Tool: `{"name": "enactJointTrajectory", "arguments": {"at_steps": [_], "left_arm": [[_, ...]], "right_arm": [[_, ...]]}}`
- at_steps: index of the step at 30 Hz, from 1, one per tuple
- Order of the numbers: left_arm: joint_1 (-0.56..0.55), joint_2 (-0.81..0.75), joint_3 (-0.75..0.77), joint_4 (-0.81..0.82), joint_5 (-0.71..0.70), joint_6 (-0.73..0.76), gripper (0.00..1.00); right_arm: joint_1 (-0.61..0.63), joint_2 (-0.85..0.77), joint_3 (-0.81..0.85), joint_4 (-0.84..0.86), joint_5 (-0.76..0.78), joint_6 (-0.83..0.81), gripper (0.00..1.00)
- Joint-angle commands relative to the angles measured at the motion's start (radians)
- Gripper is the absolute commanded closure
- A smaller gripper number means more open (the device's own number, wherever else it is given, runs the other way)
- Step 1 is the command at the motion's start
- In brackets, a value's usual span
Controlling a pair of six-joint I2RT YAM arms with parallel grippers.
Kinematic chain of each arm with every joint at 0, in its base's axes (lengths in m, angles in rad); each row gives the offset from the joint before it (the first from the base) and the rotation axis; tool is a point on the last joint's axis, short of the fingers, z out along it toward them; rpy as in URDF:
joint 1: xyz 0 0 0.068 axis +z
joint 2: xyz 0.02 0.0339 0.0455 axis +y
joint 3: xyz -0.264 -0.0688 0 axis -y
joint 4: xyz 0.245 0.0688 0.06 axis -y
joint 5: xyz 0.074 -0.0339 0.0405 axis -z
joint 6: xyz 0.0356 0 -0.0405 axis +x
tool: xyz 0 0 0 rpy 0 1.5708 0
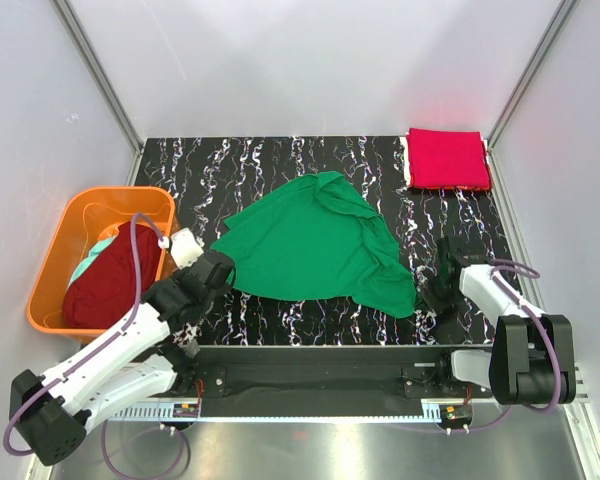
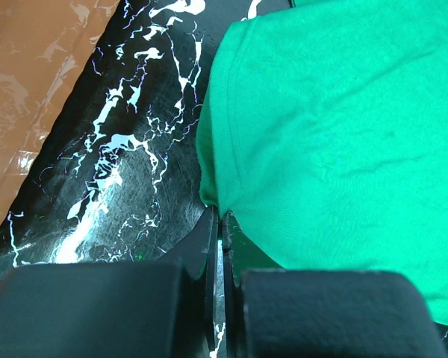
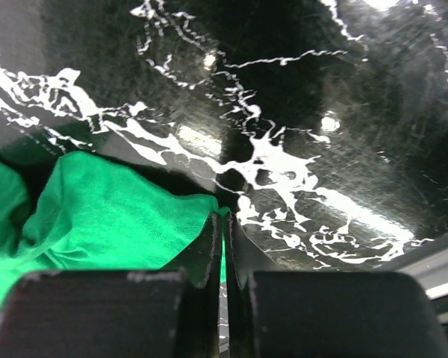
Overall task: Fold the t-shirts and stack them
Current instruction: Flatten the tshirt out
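Across the marbled bench (image 1: 380, 165) we see both arms stretched low, left gripper (image 2: 217, 218) and right gripper (image 3: 223, 221) each pinching the green t-shirt (image 1: 310, 245) lying between them, orange basket (image 1: 55, 255) beyond the left.

You're working in a robot lab cell, not a home.
Bare pale walls (image 1: 310, 60) on aluminium framing (image 1: 100, 75) box in a black marbled tabletop (image 1: 240, 165); your left arm (image 1: 120, 345) and right arm (image 1: 485, 285) are bolted to a rail (image 1: 320, 372).
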Motion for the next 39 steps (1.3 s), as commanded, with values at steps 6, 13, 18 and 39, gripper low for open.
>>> {"name": "enactJointTrajectory", "arguments": {"at_steps": [6,13,18,39], "left_arm": [[-0.003,-0.061,0.068,0.02,-0.012,0.052,1.0],[-0.001,-0.093,0.22,0.134,0.03,0.316,1.0],[-0.001,-0.061,0.387,0.2,0.025,0.48,1.0],[-0.001,-0.084,1.025,0.236,0.547,0.888,1.0]], "right_arm": [[-0.001,-0.158,0.077,0.033,-0.022,-0.163,1.0],[-0.002,-0.337,0.365,0.122,0.013,-0.379,1.0],[-0.002,-0.312,0.585,0.222,0.004,-0.429,1.0],[-0.001,-0.379,1.326,0.303,0.03,-0.708,1.0]]}}
